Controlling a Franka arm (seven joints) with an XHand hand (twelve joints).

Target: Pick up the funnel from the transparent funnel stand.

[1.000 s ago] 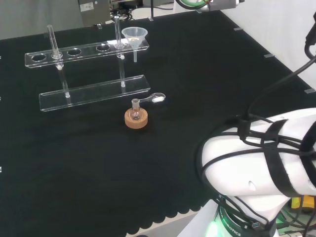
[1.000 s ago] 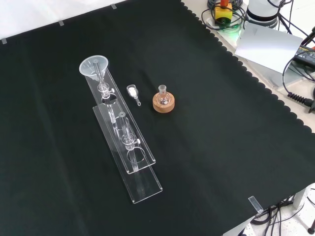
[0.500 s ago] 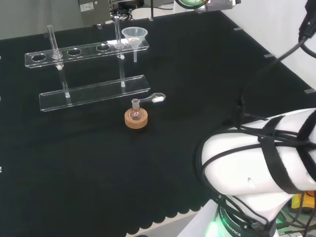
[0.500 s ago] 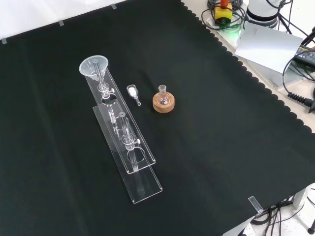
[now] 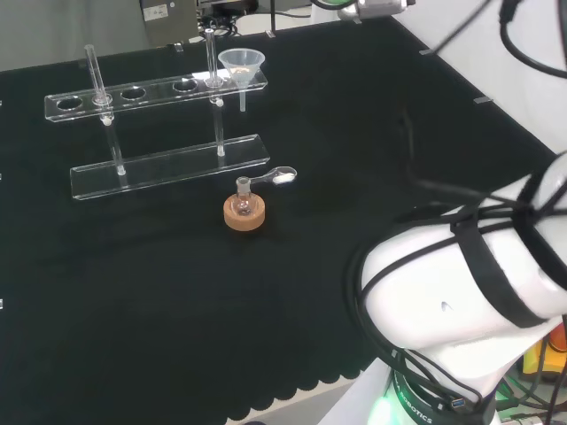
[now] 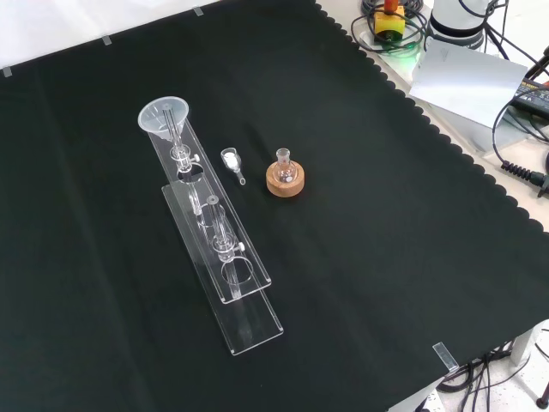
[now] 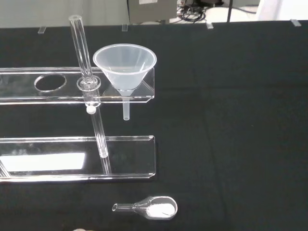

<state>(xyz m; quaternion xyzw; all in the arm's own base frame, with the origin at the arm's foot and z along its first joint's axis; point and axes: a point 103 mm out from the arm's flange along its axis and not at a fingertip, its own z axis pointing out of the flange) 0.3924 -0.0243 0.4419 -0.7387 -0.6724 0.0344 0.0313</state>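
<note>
- Biggest thing in play, the transparent funnel stand: 2 clear shelves on thin posts, running long across the black cloth, and it looks light enough to shift if bumped.
- The funnel sits in the end hole of the stand's upper shelf, cone above, short stem poking down through; in the head view that's the right end of the rack.
- My read on handling: thin translucent plastic, very light, fairly stiff at the rim but smooth and slippery. The wide cone just under the rim looks like the place to take it, then lift straight up so the stem clears the hole.
- Right beside it stands one of the stand's own clear posts, rising through the upper shelf; that's the close neighbour, and the likeliest thing to get knocked.
- In front of the stand in the head view, well clear, a small flask on its cork ring.
- Smallest, a little glass scoop with white powder, lying on the cloth between stand and flask, out of the approach path.
- The hand's fingers: I cannot tell how they are set.
</note>
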